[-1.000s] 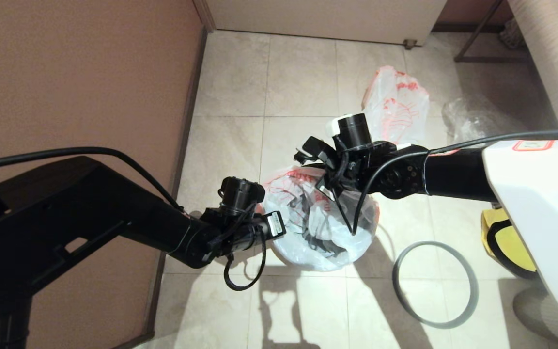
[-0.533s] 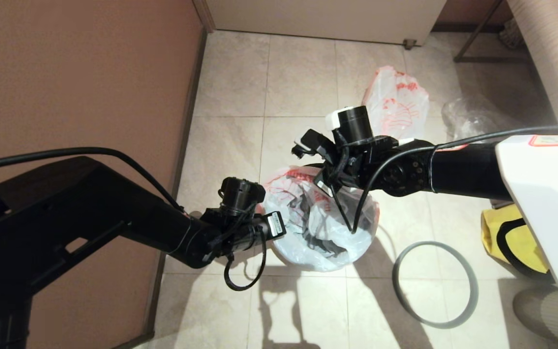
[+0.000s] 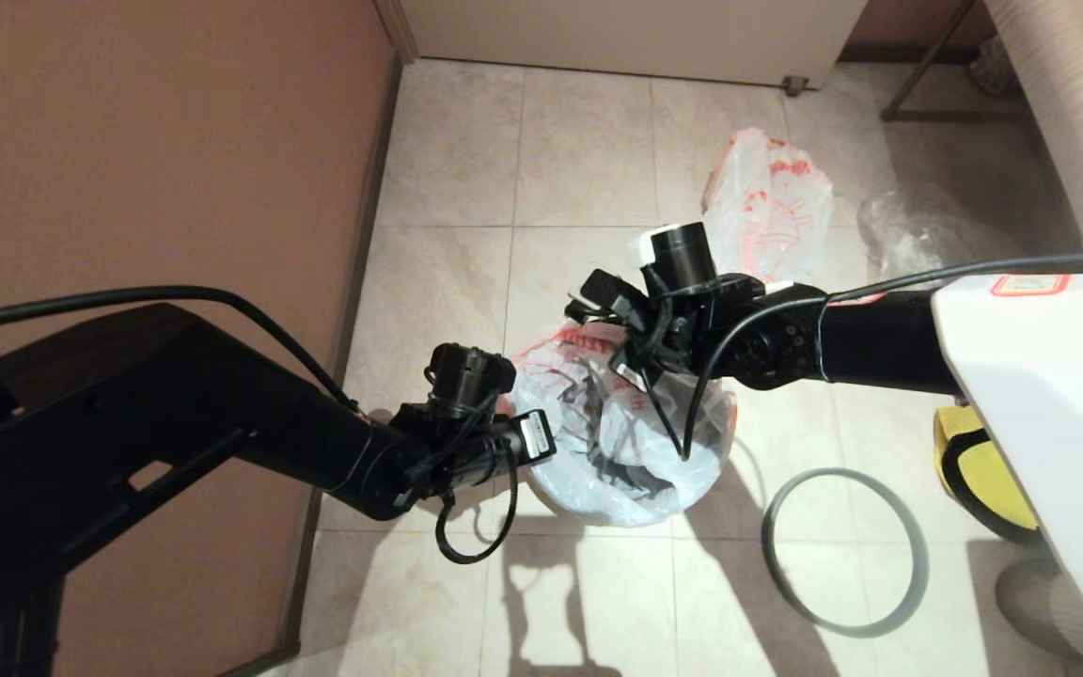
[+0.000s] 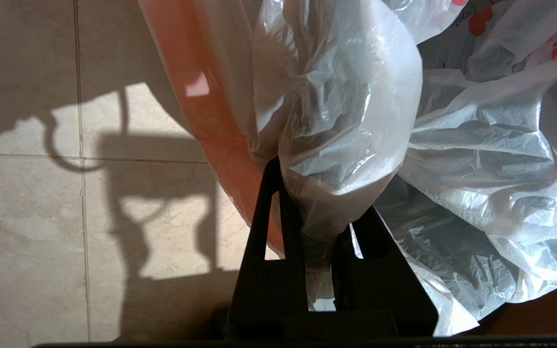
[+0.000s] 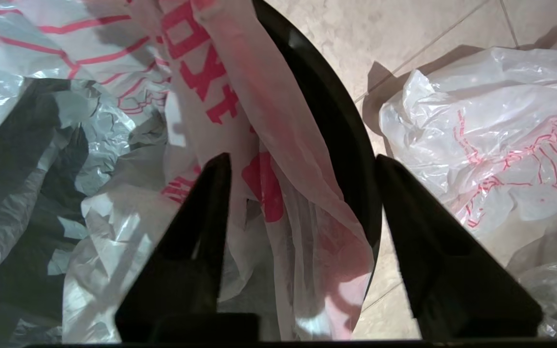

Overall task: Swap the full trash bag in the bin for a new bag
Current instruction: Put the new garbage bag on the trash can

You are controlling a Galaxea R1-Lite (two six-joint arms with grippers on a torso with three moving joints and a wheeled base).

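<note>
While the robot looked down at a beige tiled floor beside a brown wall, the bin [image 5: 341, 145], small, round and black, stood between its two arms, almost hidden under the new bag [image 3: 617, 442]. That bag was thin, white and translucent, crumpled in loose folds over the bin's mouth, with red block characters and a pink-red band along one edge; dark patches showed through the plastic where it sagged inside. The left gripper [image 4: 324, 237] was at the bin's left side, its jaws nearly closed and pinching a bunched fold of the new bag. The right gripper [image 5: 302, 193] was at the bin's far edge with its jaws spread wide, straddling the black wall and a hanging strip of the printed plastic without clamping either. Farther off on the floor, apart from the bin, sat the full trash bag [image 3: 772, 216], white and see-through with a red-orange line drawing, puffed out and upright. A clear crumpled bag [image 3: 918, 230] lay just to its right. The thin grey ring [image 3: 844, 550] lay flat on the tiles to the right of the bin, and a yellow bag [image 3: 983, 470] showed partly behind the right arm.
</note>
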